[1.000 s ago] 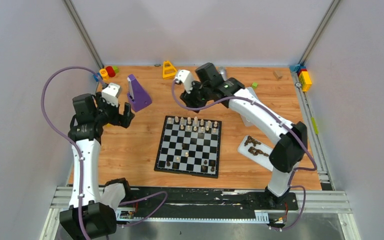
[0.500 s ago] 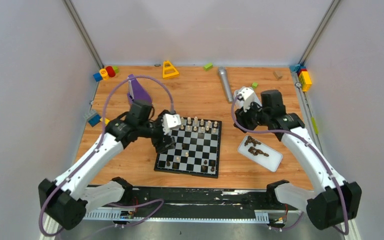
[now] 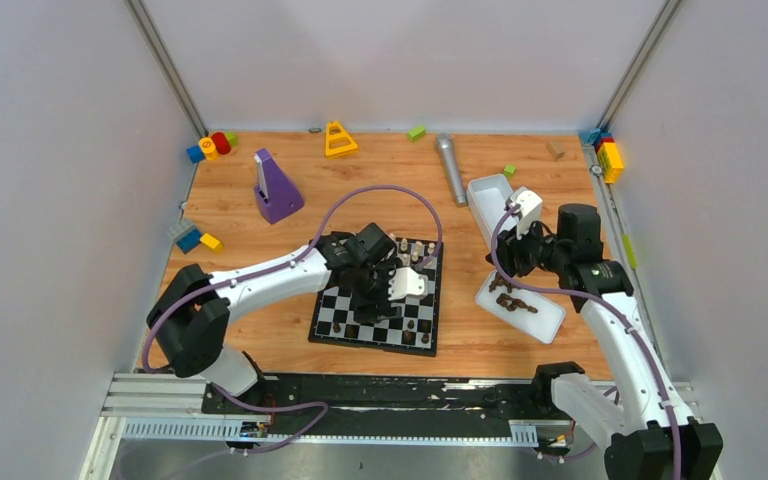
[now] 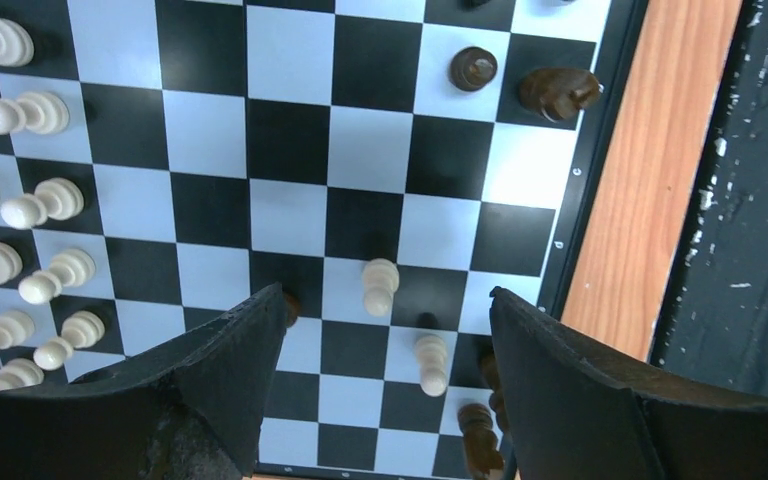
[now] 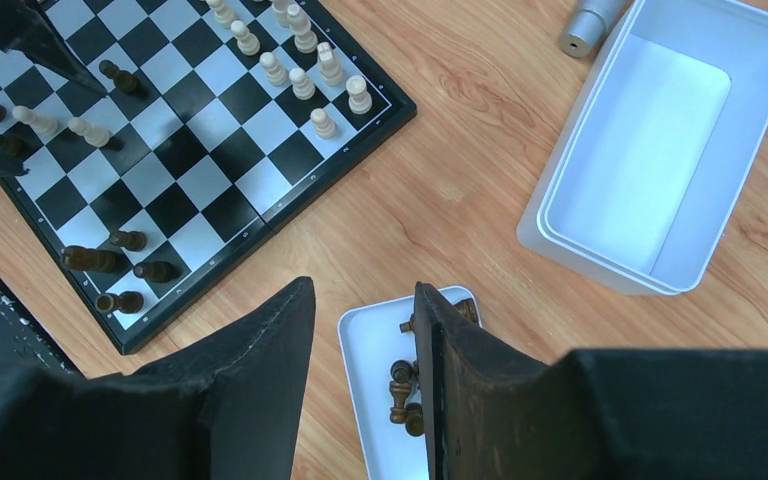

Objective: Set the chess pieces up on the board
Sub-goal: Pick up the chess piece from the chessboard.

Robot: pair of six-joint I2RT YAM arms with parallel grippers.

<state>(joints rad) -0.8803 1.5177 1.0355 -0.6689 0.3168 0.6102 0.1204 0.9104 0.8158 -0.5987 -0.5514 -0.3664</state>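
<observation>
a wooden table (image 3: 260,290) boxed in by pale walls carries the board (image 3: 422,300) at its middle, with a small tray (image 5: 360,370) just off its right side. the left gripper (image 4: 388,305) hangs over the near squares, jaws spread wide, gripping nothing. the right gripper (image 5: 363,290), part-way apart and empty, hovers above the tray's dark pieces (image 5: 400,385). cream ranks (image 5: 302,85) line the far edge. one stray cream pawn (image 4: 379,285) stands upright directly under the left jaws' gap, so the left arm is nearer.

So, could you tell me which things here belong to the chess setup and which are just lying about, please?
Job: board, cream pieces, dark pieces, shallow tray holding them.
Lying about: purple cone, yellow wedge, grey cylinder, toy blocks, empty tub.
</observation>
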